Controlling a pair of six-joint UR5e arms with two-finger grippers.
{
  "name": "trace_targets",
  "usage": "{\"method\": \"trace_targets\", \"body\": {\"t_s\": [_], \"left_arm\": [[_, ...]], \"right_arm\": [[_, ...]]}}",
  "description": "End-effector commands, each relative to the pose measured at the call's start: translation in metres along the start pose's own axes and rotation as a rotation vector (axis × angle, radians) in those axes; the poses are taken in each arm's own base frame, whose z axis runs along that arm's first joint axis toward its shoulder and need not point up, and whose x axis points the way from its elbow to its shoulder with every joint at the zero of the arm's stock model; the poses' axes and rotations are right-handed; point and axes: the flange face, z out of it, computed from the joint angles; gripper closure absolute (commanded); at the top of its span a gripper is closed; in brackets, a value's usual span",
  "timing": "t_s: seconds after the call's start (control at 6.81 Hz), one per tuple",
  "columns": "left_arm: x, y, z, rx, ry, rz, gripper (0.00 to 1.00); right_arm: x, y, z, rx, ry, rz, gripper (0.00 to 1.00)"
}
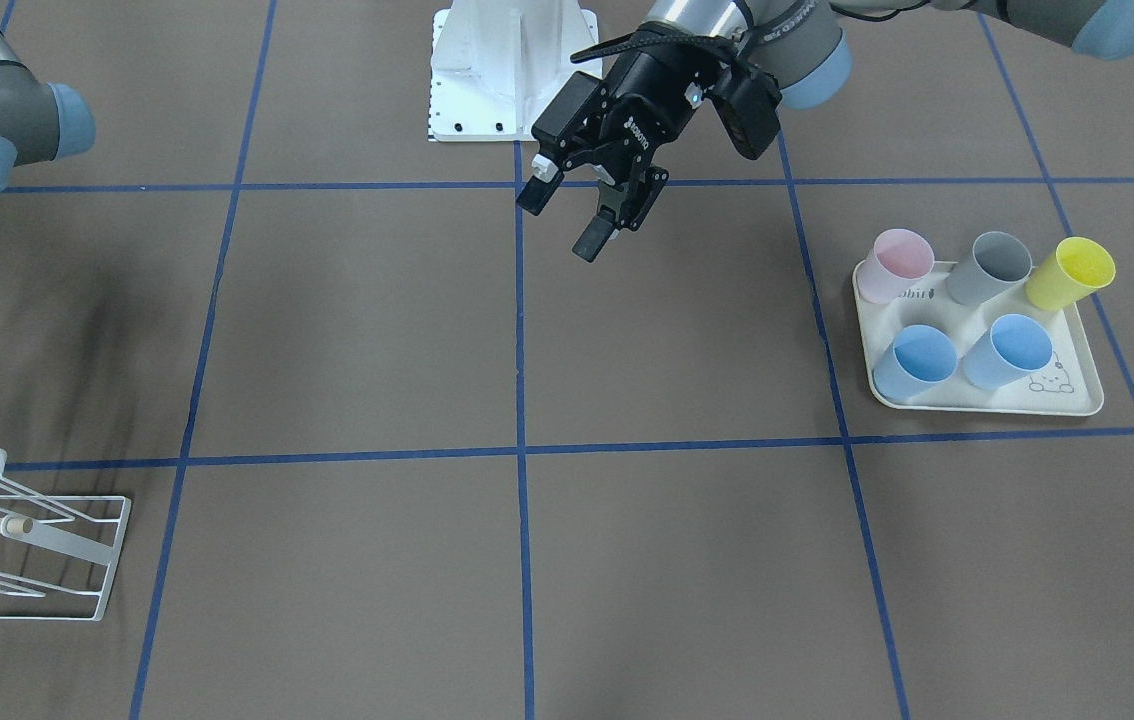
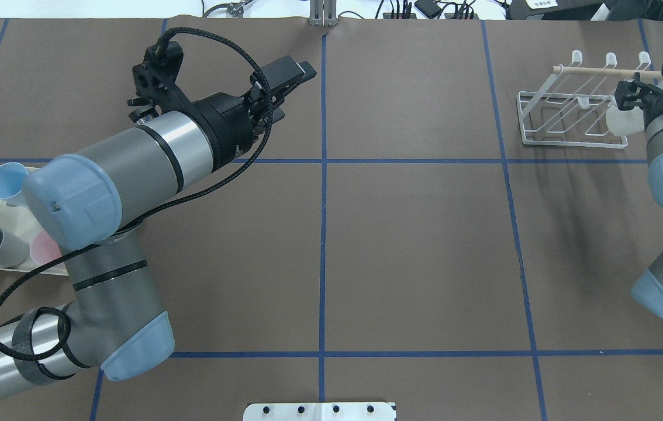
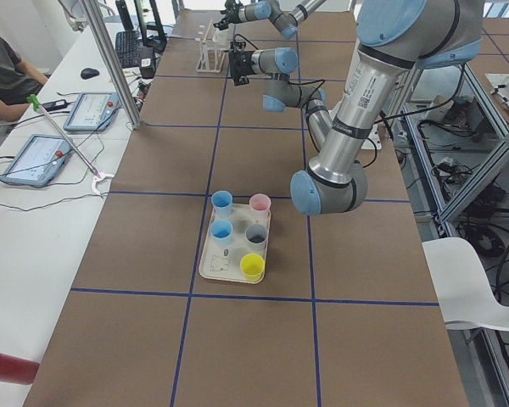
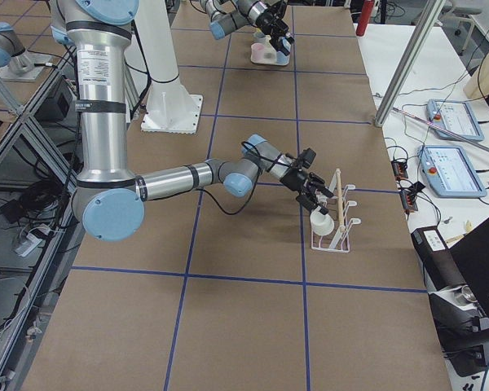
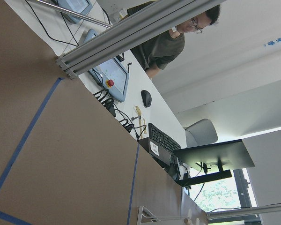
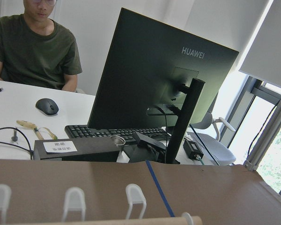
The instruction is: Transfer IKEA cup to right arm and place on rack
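A white cup (image 2: 621, 121) sits at the white wire rack (image 2: 571, 144), under its wooden rod. My right gripper (image 2: 634, 98) is right at the cup. Its fingers are open, so they do not hold the cup. The exterior right view shows the cup (image 4: 322, 221) just below the right gripper (image 4: 314, 198), on the rack (image 4: 340, 226). The right wrist view shows the rack's prongs (image 6: 136, 194). My left gripper (image 1: 559, 222) is open and empty above the table's middle, far from the rack (image 1: 117, 558).
A cream rabbit-print tray (image 1: 977, 403) on my left side holds a pink cup (image 1: 899, 262), a grey cup (image 1: 992, 266), a yellow cup (image 1: 1072, 272) and two blue cups (image 1: 917, 360). A person sits at a desk with monitors beyond the table's far edge.
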Motion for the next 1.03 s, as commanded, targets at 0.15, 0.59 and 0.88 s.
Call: {"method": "trace_targets", "body": {"t_s": [0.15,0.59,0.88], "left_arm": [[0.003,-0.049,-0.053,-0.071,-0.106,0.119,0.00],[-0.055,-0.132,-0.119,-0.165,-0.320,0.458,0.00],[-0.100,-0.184,-0.154,-0.251,-0.423,0.665,0.00]], "right_arm": [[-0.010,-0.069,-0.061,-0.024,-0.166,0.164,0.00],[-0.010,-0.110,-0.121,-0.228,-0.402,0.302,0.00],[0.004,-0.135,-0.127,-0.389,-0.517,0.327,0.00]]}}
